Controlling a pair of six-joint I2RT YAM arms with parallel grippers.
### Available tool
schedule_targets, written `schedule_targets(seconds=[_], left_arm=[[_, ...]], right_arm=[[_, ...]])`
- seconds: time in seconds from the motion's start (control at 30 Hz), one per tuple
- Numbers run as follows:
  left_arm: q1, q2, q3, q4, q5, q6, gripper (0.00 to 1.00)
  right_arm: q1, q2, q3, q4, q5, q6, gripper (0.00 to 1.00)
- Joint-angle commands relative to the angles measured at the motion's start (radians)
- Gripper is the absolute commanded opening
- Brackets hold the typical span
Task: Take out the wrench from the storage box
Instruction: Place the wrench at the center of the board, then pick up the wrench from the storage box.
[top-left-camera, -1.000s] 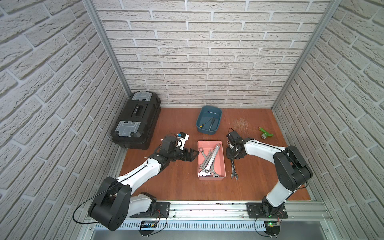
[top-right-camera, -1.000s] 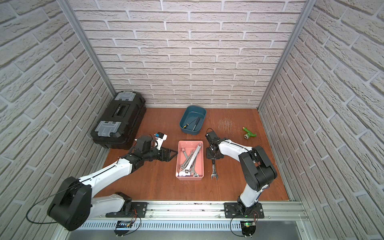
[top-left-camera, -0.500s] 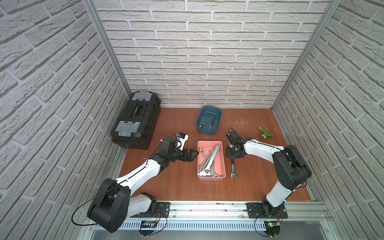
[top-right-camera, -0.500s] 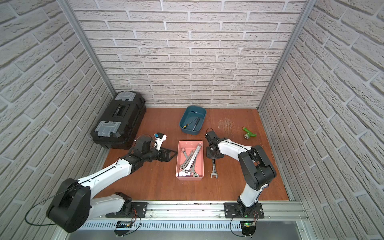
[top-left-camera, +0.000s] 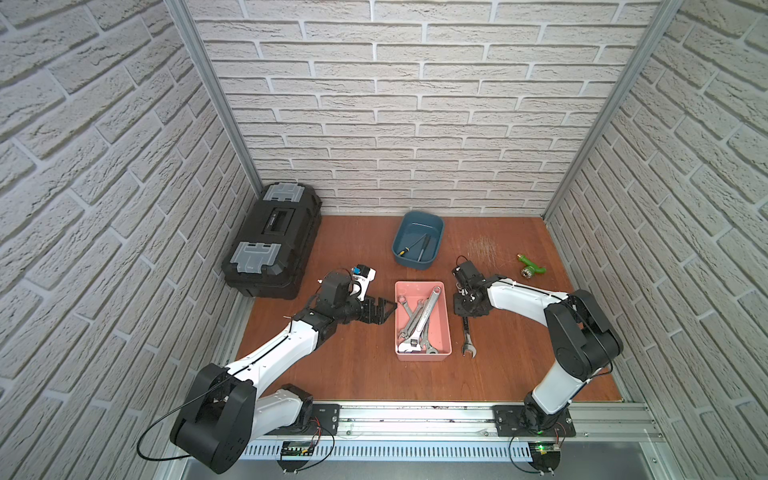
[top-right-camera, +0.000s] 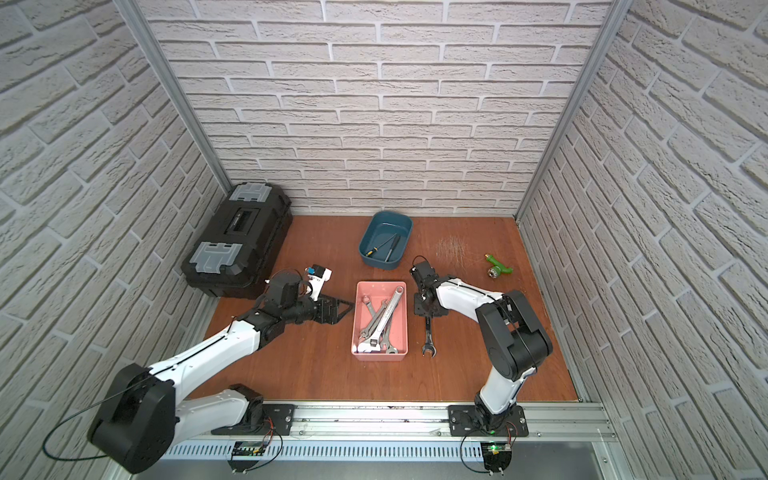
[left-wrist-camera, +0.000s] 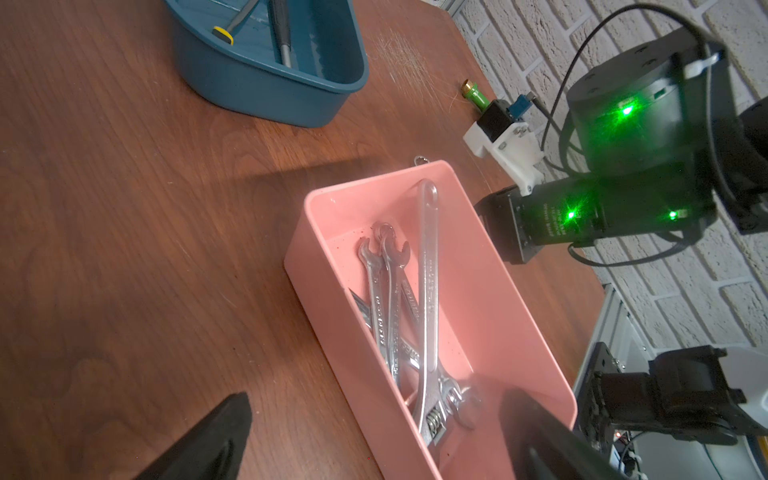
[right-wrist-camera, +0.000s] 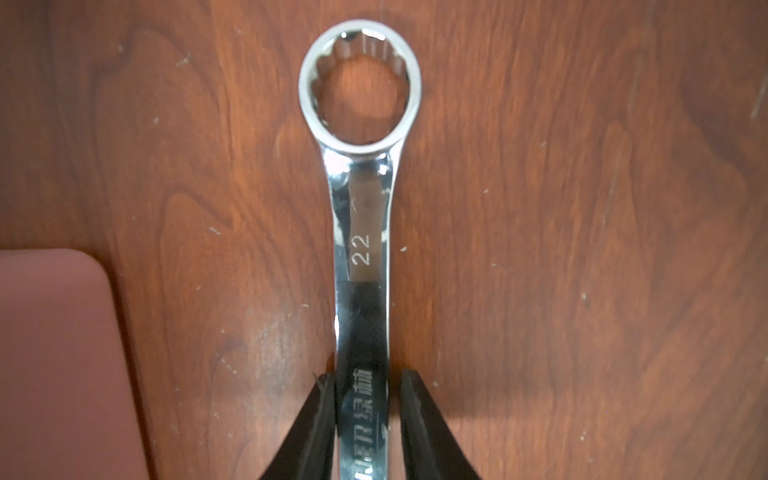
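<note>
Two open containers: a pink tray (top-left-camera: 441, 332) in the middle of the worktop (top-left-camera: 353, 374) and a deeper blue tub (top-left-camera: 415, 261) behind it, toward the back edge; the two stand apart.
Pink tray contents: a heap of shiny tools lying lengthwise and crossing one another. A long adjustable wrench (top-left-camera: 423, 318) lies on top, with several smaller spanners (left-wrist-camera: 376, 291) under and beside it; their exact count is hard to tell.
Blue tub contents: two slim tools (top-left-camera: 420, 248) on the bottom, one with a yellow-and-black end.
Wrench (top-left-camera: 466, 334): out of the tray, flat on the worktop just beside the tray's right long side, roughly parallel to it and not touching it. Its open end points toward the front edge, and the shank is stamped 22 (right-wrist-camera: 361, 232).
Right gripper (right-wrist-camera: 365, 382): pointing down over the back half of the wrench. Its fingers straddle the shank, one against its edge and the other with a thin gap, so the shank is not clamped.
Left gripper (top-left-camera: 384, 309): raised, just beside the tray's left long side, fingers spread wide and holding nothing.
Toolbox (top-left-camera: 270, 245): black with grey latches, lid closed, at the back left corner.
Green fitting (top-left-camera: 530, 266): small, with a metal end, alone near the right edge toward the back.
</note>
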Motion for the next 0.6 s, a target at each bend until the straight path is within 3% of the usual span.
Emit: schedule_targets(seconds=[0.0,0.3,0.57], left_arm=[[0.011,-0.028,-0.007,-0.005,0.004,0.011,0.98],[0.040,-0.088,-0.007,-0.060,0.019,0.033,0.98],[0.073,-0.096,-0.004,-0.072,0.046,0.045,0.98]], right_arm=[[-0.003,-0.060,-0.014,-0.045,0.016,0.021,0.32],[0.103,-0.337,0.101,-0.224,0.013,0.137,0.35],[0.308,-0.307,0.180,-0.204,0.015,0.371,0.44]])
